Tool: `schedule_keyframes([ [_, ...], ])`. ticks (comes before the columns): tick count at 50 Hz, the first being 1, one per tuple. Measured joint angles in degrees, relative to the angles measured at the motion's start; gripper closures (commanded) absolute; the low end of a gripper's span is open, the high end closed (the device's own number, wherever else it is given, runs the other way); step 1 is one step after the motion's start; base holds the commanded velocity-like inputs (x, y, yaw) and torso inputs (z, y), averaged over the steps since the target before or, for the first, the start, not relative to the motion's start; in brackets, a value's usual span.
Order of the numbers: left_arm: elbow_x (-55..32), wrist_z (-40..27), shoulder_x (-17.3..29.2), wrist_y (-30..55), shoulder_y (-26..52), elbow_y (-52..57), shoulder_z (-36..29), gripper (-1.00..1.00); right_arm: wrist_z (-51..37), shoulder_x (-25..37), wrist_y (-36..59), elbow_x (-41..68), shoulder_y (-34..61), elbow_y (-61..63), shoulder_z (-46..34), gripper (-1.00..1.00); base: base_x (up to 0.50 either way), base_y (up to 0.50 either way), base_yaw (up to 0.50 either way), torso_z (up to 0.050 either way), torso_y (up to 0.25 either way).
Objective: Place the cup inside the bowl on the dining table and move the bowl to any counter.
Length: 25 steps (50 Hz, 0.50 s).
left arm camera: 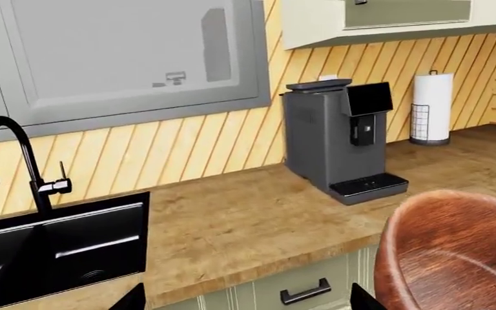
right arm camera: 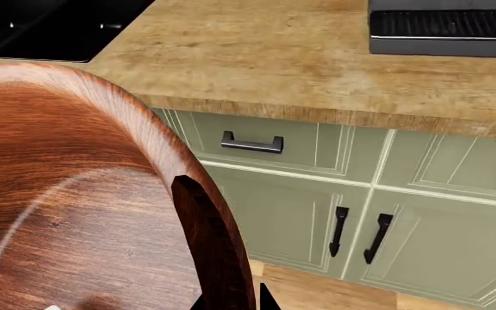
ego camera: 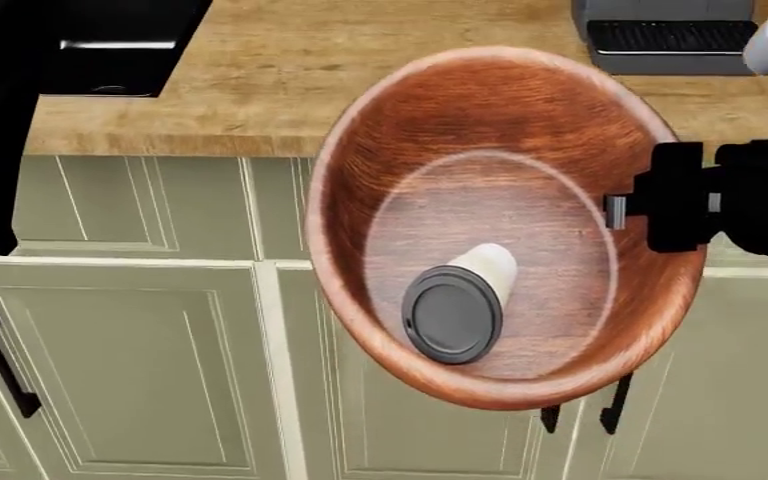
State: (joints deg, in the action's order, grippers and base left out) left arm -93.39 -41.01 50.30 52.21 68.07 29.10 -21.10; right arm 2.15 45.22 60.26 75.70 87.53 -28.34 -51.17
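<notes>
Stretching across the scene, the counter (ego camera: 357, 80) of light brown wood grain runs above pale green cabinet fronts (ego camera: 131, 360) fitted with black handles, its black sink (left arm camera: 54, 248) set into the top with a curved black faucet (left arm camera: 24, 161) rising behind it. Against the slatted yellow wall a grey coffee machine (left arm camera: 341, 139) stands on the counter, and farther along near the corner a paper towel roll (left arm camera: 431, 106) sits upright in a wire holder. In front of the counter's edge, held in the air and not resting on any surface, the bowl (ego camera: 491, 200) of reddish-brown wood tilts steeply so that its open side faces the head camera. The right gripper (ego camera: 631, 210) clamps the bowl's thick rim on its right side, one finger (right arm camera: 209, 239) pressed against the inner wall in the wrist view. The left gripper (left arm camera: 248, 302) shows only as two dark fingertips spread well apart, holding nothing, with the bowl's rim just beside it. Inside the bowl the cup (ego camera: 471, 295) lies on its side against the lower wall, its cream body pointing up the slope and its flat grey lid (ego camera: 452, 315) facing outward.
</notes>
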Motion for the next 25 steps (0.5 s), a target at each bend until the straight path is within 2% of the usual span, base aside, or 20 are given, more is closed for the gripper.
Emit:
schedule_keyframes([
  [5,0.06,0.04,0.03,-0.11,-0.1,0.0,0.01,-1.0,-0.1,-0.06,-0.06,-0.18,0.04,-0.02,0.03,1.0,0.32,0.01,0.0,0.0,0.002],
  [25,0.29,0.18,0.06,-0.44,-0.26,0.01,-0.04,-1.0,-1.08,-0.38,-0.52,-0.05,-0.08,-0.97,0.34,1.0,0.0,0.0,0.0,0.0,0.001],
])
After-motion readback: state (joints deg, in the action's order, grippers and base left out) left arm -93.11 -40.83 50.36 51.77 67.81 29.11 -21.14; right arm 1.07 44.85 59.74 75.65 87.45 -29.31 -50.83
